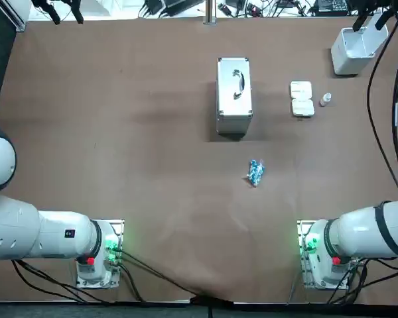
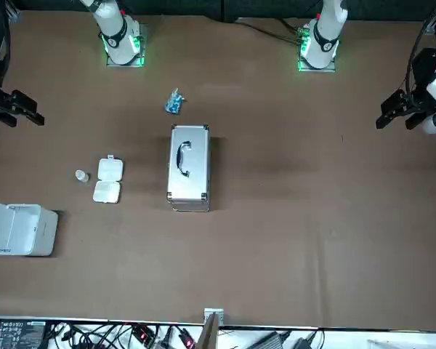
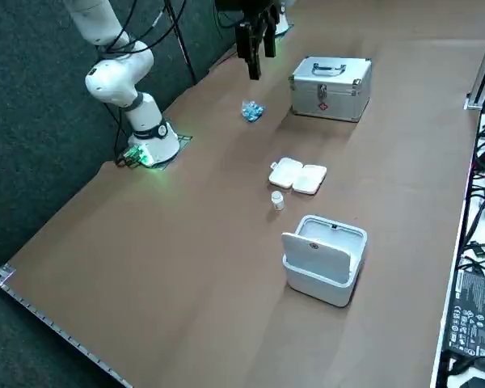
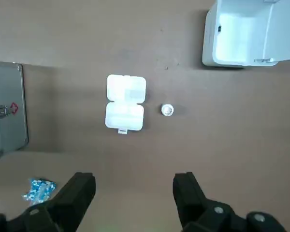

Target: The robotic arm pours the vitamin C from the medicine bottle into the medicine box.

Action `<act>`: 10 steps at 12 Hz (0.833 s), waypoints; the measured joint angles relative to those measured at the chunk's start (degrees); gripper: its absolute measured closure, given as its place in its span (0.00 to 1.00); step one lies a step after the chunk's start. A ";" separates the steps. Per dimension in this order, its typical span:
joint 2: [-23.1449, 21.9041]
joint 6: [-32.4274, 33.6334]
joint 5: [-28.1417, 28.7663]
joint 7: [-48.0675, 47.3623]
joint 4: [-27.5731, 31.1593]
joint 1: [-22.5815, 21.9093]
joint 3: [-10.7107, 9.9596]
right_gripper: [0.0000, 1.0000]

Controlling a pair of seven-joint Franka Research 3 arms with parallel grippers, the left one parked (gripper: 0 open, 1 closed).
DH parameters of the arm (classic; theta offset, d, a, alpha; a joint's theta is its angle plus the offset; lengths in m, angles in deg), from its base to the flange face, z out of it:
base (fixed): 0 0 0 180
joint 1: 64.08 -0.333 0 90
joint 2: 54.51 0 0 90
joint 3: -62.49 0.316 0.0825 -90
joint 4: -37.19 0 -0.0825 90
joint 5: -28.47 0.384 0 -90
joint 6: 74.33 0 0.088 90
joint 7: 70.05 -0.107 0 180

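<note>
High above the medicine box point(image 4: 125, 103) hangs my right gripper point(image 4: 134, 179), jaws apart and empty (a survey pose, I'd judge). The medicine bottle point(image 4: 167, 110) stands just beside the box, whose lid lies open for pouring.

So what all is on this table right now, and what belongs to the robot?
table: one, brown, under everything.
metal case: one, silver, closed with its handle on top, middle of the table.
blue packet: one, blue, nearer the robot than the case.
medicine box: one, white, lying open, on the robot's right of the case.
medicine bottle: one, small and white, upright just to the robot's right of the box, apart from it.
bin: one, white, lid open, far right corner.
right arm: one, white, rising from its base at the near right edge.
right hand: one, black, open and empty, high above the table.
</note>
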 joint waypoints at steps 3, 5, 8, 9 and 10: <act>-0.08 0.15 0.00 0.00 -1.29 0.15 -0.26 0.00; -0.08 0.14 0.00 -0.17 -1.79 0.16 -0.33 0.00; -0.08 0.10 0.02 -0.58 -2.13 0.04 -0.27 0.00; -0.08 0.03 0.02 -0.66 -2.18 0.03 -0.27 0.00; -0.08 -0.11 0.02 -0.69 -2.26 0.04 -0.27 0.00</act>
